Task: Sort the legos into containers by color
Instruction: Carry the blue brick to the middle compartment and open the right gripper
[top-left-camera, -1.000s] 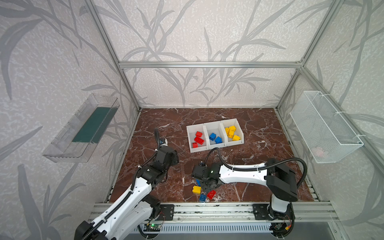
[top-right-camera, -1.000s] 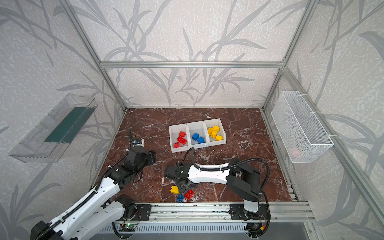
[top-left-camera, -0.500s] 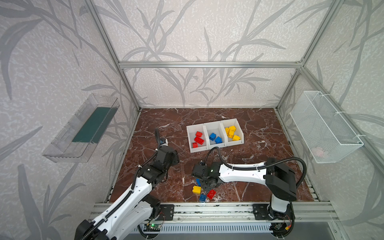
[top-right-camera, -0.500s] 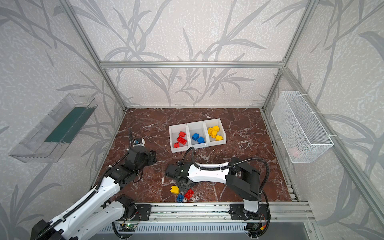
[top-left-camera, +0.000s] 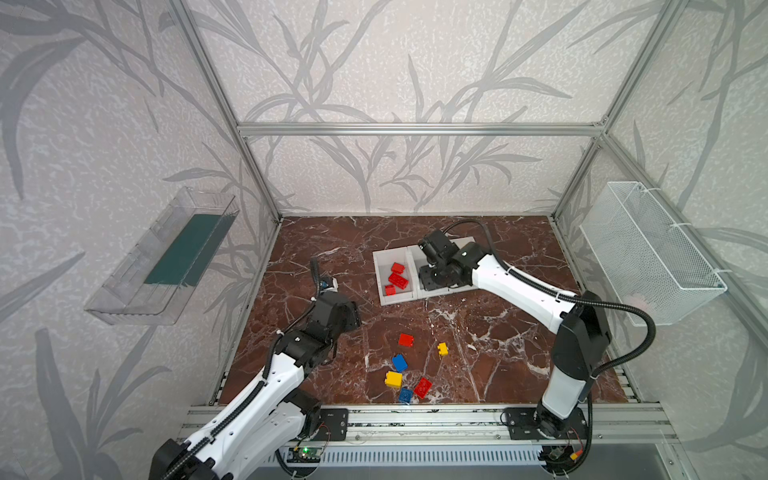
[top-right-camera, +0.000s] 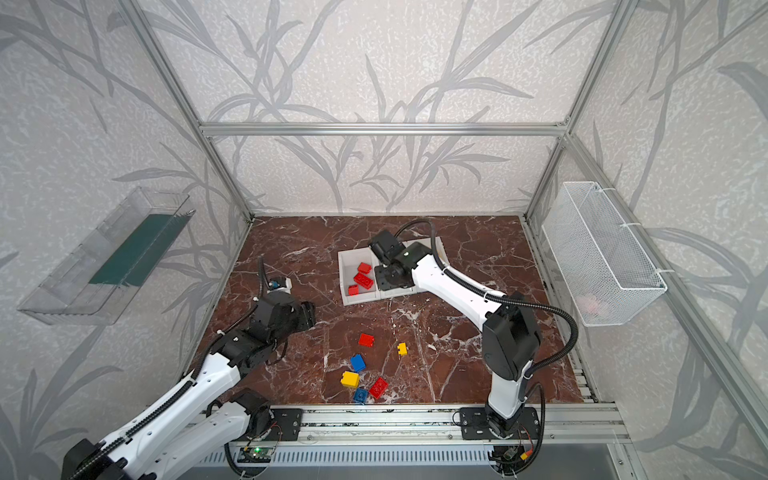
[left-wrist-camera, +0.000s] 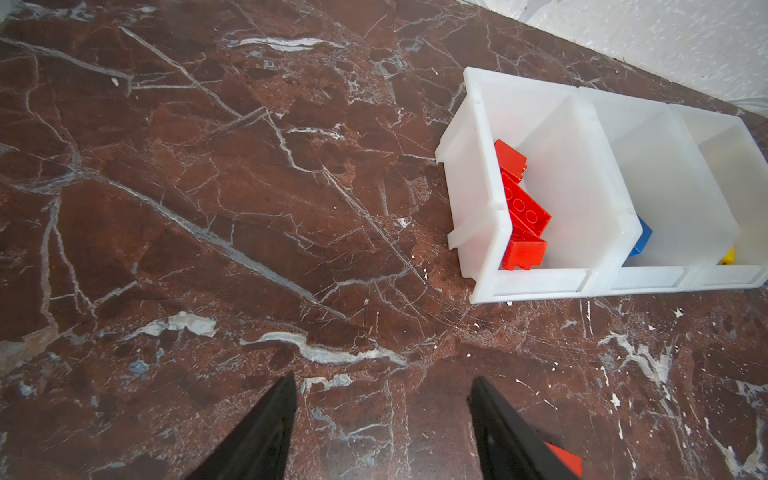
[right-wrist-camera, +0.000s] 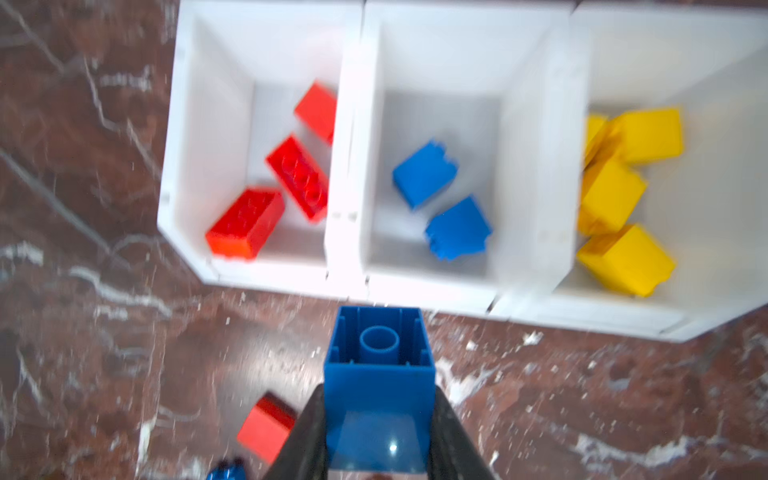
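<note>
My right gripper (right-wrist-camera: 378, 395) is shut on a blue lego (right-wrist-camera: 379, 365), its hollow underside facing the camera. In both top views the right gripper (top-left-camera: 440, 276) hangs over the middle of the three white containers (top-left-camera: 377, 274) and hides most of it. The containers hold red legos (right-wrist-camera: 297, 176), blue legos (right-wrist-camera: 424, 172) and yellow legos (right-wrist-camera: 611, 199), one colour each. Several loose legos lie near the front edge: red (top-left-camera: 406, 340), yellow (top-left-camera: 443, 349), blue (top-left-camera: 400, 362), yellow (top-left-camera: 393, 379), red (top-left-camera: 423, 387), blue (top-left-camera: 405, 395). My left gripper (left-wrist-camera: 383, 379) is open and empty above bare floor, left of the containers.
A clear wall tray (top-left-camera: 166, 257) hangs on the left and a white wire basket (top-left-camera: 648, 249) on the right. Aluminium frame posts and a front rail (top-left-camera: 415, 419) bound the marble floor. The left arm (top-right-camera: 266, 320) sits at the left side.
My right gripper closed on a blue lego at the front pile and swung it back to the containers. That uncovered a red and a yellow lego. The left arm stayed put.
</note>
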